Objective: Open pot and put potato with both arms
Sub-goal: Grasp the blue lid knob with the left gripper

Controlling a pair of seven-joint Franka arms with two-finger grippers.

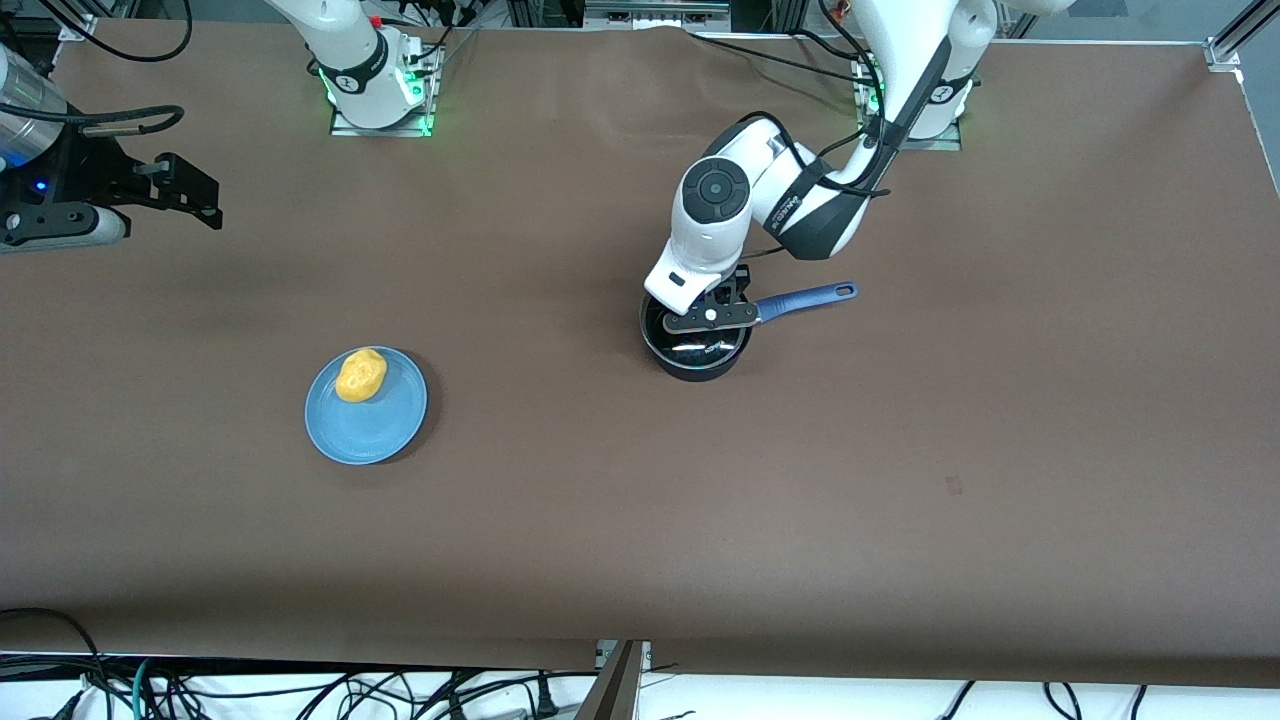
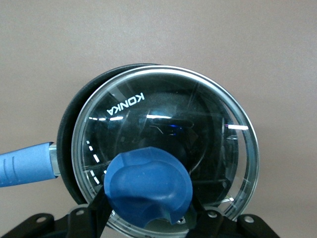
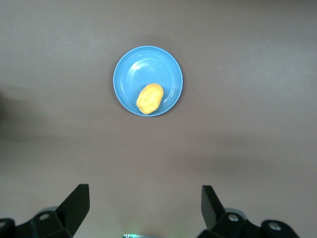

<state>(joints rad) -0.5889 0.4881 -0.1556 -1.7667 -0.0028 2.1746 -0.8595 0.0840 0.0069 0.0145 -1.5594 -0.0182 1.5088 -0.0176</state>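
1. The table point(image 1: 640, 520), covered in brown, is carrying everything, with the 2 arms rising from bases along its edge farthest from the front camera.
2. The left arm point(image 1: 800, 200) is reaching down over the pot, while the right arm point(image 1: 350, 50) is waiting, raised high above the table.
3. The blue plate point(image 1: 385, 425) is lying toward the right arm's end of the table, well apart from the pot and slightly nearer to the front camera than it.
4. The pot point(image 1: 697, 367) is standing near the middle of the table, its long blue handle point(image 1: 810, 297) pointing toward the left arm's end.
5. The glass lid point(image 2: 208, 124) is sitting on the pot, shifted a little off its rim in the left wrist view.
6. The left gripper point(image 1: 712, 318) is sitting directly over the lid, its 2 fingers point(image 2: 96, 210) standing on either side of the blue knob point(image 2: 147, 186), close against it; whether they are actually pressing it, I cannot tell.
7. The right gripper point(image 3: 144, 208) is hanging over bare table, its fingers spread wide and holding nothing; the right wrist view is showing the plate and potato well apart from it.
8. The potato point(image 1: 361, 375) is lying on the plate, near its rim on the side farther from the front camera.
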